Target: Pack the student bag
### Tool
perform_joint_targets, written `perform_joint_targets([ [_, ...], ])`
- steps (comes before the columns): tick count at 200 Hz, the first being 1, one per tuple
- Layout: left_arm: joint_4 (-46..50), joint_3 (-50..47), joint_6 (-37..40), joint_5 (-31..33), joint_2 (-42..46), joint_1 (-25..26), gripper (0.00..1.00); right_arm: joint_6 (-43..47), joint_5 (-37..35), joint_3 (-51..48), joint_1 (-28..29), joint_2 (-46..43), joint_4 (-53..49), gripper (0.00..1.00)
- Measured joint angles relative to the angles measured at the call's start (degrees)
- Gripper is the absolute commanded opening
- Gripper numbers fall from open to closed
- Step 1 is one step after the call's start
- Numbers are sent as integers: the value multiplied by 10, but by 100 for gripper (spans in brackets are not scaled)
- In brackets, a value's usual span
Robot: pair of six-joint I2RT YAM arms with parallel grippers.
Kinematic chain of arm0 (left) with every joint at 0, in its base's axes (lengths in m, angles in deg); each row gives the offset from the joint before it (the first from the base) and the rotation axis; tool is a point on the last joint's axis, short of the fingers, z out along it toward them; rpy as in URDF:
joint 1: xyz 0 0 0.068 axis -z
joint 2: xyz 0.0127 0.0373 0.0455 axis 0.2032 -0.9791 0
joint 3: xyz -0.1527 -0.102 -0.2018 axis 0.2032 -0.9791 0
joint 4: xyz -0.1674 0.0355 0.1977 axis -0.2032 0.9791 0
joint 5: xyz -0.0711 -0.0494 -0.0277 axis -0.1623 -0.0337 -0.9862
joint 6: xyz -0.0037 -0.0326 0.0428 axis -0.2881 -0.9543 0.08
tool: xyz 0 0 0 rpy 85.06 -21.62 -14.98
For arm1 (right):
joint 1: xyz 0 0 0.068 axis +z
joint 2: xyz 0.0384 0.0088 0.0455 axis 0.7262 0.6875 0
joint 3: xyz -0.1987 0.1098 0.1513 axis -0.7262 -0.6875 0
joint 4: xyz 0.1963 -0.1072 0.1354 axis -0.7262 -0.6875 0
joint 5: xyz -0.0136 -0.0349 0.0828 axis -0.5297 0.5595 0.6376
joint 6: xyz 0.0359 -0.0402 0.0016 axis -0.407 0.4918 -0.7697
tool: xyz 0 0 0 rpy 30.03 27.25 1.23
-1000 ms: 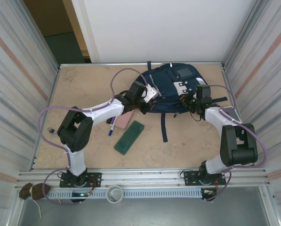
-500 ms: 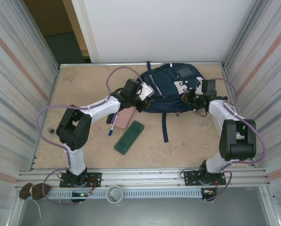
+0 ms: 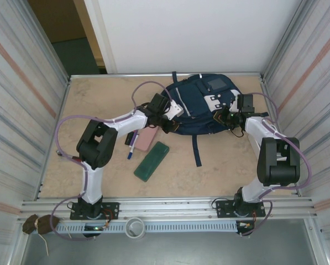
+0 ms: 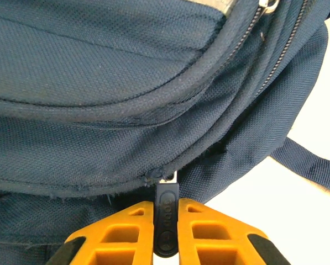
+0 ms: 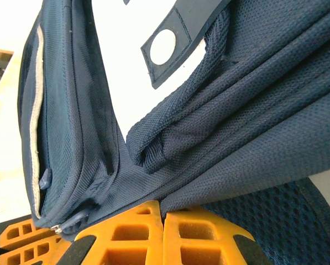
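On the bench (image 3: 98,105), left of centre, a pen (image 3: 130,149), a flat pink item (image 3: 148,138) and a green case (image 3: 152,160) are laid close together. Just beyond them, the left pincer (image 4: 166,207) is clamped narrowly on a black zipper pull (image 4: 166,221) at the student bag's (image 3: 200,105) left side. The bag is laid flat at the far middle-right of the bench. The right pincer (image 5: 162,212) is closed tight on a fold of fabric at the bag's right edge.

both arms stretched forward, left gripper (image 4: 166,210) and right gripper (image 5: 162,215) clamped shut
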Motion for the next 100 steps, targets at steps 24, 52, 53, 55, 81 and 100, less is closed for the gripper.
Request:
perform_joint_targets([
  [24,1,7,0,-2,-12,-1,21,4,4,0,0,3,0,0],
  [52,1,17,0,-5,-21,-1,22,8,6,0,0,6,0,0],
  [53,1,17,0,-5,-21,-1,22,9,6,0,0,6,0,0],
  [55,1,18,0,-6,-22,-1,22,9,6,0,0,6,0,0],
  [81,3,28,-1,-6,-35,-1,17,10,6,0,0,6,0,0],
  [100,3,33,-2,-6,-45,-1,13,10,6,0,0,7,0,0],
])
